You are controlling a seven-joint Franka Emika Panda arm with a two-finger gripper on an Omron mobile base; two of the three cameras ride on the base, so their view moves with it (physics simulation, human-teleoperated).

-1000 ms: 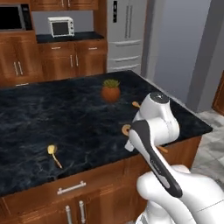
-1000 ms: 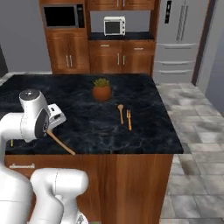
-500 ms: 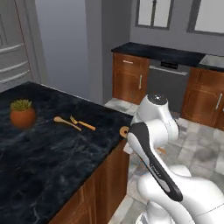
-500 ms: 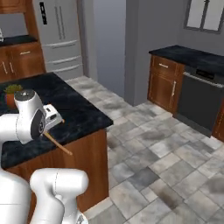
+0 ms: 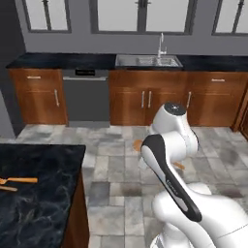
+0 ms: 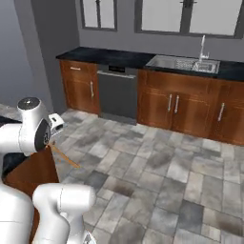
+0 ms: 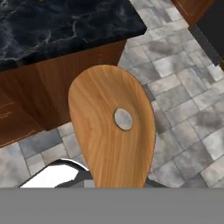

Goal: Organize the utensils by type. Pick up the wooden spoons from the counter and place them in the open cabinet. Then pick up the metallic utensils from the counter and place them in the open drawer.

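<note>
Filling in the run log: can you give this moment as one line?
held: wooden spoon | gripper: shut on it | base: facing sink counter | island: utensils left | cabinet placement: not yet done

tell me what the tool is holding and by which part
A wooden spoon, gripped at the base of its broad bowl, which stands up in the hand view; its handle trails out below the hand.

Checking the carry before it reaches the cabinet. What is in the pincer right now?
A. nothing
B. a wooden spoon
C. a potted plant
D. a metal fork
B: in the hand view the wooden spoon rises with its broad bowl from the pincer; its handle shows beside the arm in the right base view.
</note>
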